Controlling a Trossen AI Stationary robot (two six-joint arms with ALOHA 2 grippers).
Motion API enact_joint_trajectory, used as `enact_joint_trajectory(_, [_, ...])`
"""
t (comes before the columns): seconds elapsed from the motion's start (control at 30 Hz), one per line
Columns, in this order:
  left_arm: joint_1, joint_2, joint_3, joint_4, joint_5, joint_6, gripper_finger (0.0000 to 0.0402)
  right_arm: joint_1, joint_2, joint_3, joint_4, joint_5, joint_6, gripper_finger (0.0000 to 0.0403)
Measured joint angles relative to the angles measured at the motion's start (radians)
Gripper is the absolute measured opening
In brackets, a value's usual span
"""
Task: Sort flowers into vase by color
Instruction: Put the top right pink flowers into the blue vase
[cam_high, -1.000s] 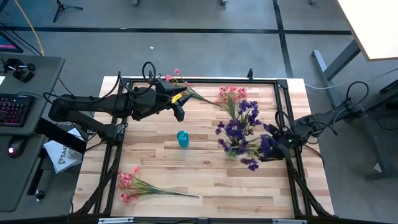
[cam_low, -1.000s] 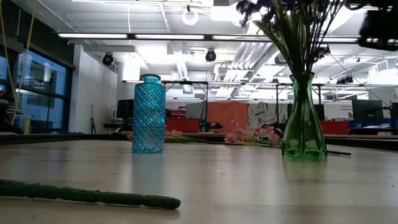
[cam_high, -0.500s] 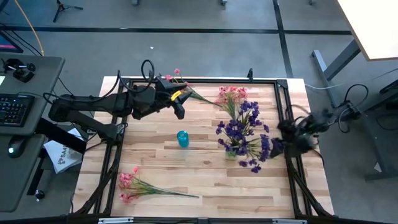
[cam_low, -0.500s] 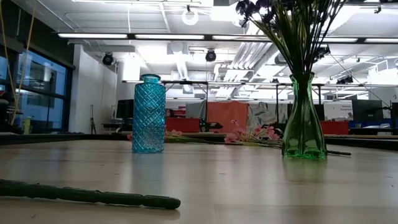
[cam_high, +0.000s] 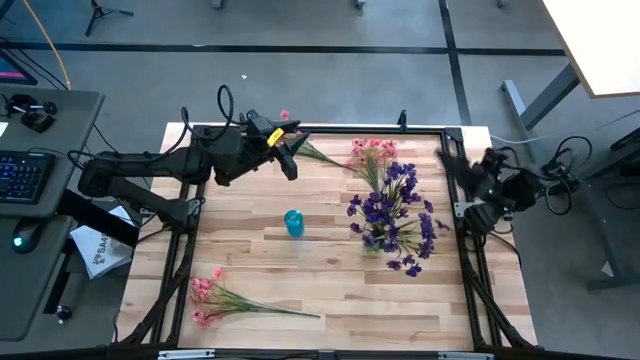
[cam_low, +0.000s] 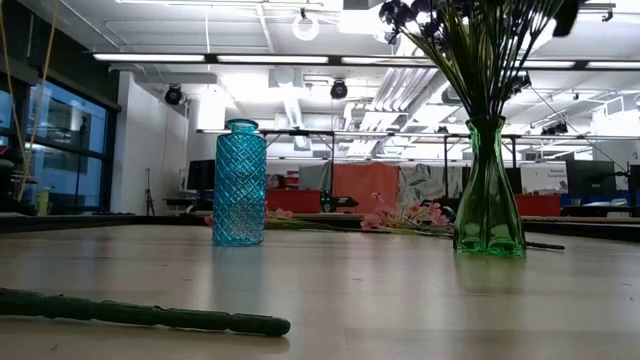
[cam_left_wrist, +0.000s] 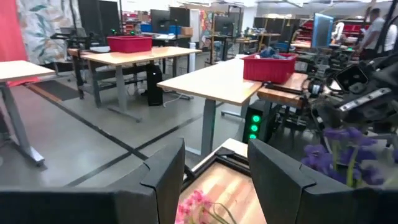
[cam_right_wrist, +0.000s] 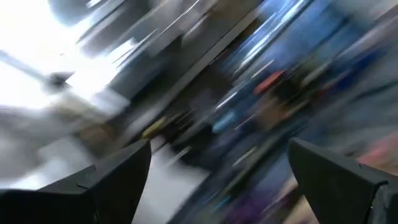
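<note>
While the left gripper (cam_high: 287, 160) is hanging over the far-left part of the table (cam_high: 320, 285), its fingers are sitting parted with nothing between them, right above a pink sprig (cam_high: 300, 148). Another pink bunch (cam_high: 215, 297) is lying near-left, well apart from everything. The blue vase (cam_high: 293, 222) is standing empty mid-table. Right of it, more pink flowers (cam_high: 372, 152) are lying flat at the far side, just beside the purple flowers (cam_high: 395, 215) already standing in the green vase (cam_low: 488, 195). The right gripper (cam_high: 462, 175) is hanging open and empty by the right edge. I'd say the pinks are heading for blue: come down on the stem, not the blossoms, and lift it upright before aiming for that narrow neck.
</note>
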Motion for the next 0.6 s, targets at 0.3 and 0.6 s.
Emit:
enact_joint_trajectory(0.3, [0.087,0.0,0.0,-0.111,0.041,-0.006,0.0163,-0.17,0.136,0.09,0.216,0.291,-0.347,0.0371])
enact_joint_trajectory(0.6, [0.352,0.0,0.0,-0.268,0.227,-0.069,0.0163,-0.503,0.394,0.535,-0.647,0.202,0.073,0.0369])
